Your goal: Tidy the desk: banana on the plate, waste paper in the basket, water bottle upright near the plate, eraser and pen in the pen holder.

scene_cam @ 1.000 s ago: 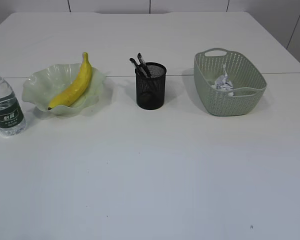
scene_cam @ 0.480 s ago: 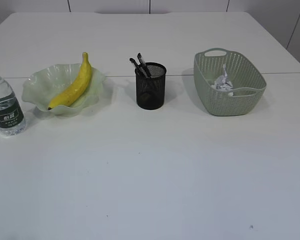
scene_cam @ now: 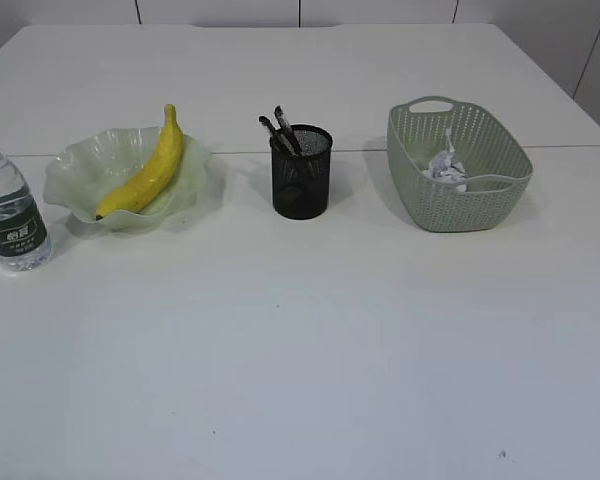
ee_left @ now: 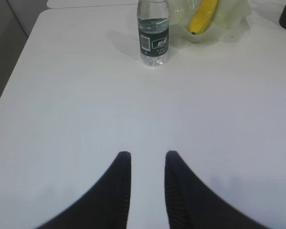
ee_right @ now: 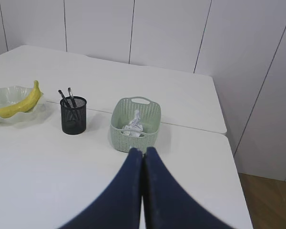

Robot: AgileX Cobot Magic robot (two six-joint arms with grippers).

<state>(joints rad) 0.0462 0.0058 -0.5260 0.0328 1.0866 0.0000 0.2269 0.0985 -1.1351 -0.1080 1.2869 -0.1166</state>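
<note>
A yellow banana (scene_cam: 145, 170) lies on the pale green plate (scene_cam: 70, 185); both show in the left wrist view (ee_left: 202, 15) and the right wrist view (ee_right: 16, 106). A water bottle (scene_cam: 10, 215) stands upright left of the plate, also in the left wrist view (ee_left: 153, 33). Two pens (scene_cam: 280, 132) stand in the black mesh pen holder (scene_cam: 302, 175). Crumpled waste paper (scene_cam: 446, 165) lies in the green basket (scene_cam: 460, 205). The eraser is not visible. My left gripper (ee_left: 148, 155) is open and empty over bare table. My right gripper (ee_right: 143, 150) is shut and empty, short of the basket (ee_right: 133, 136).
The white table (scene_cam: 310, 350) has a seam running behind the objects. Its left edge shows in the left wrist view (ee_left: 19, 62). Its right edge and the wooden floor (ee_right: 269, 200) show in the right wrist view. White wall panels stand behind.
</note>
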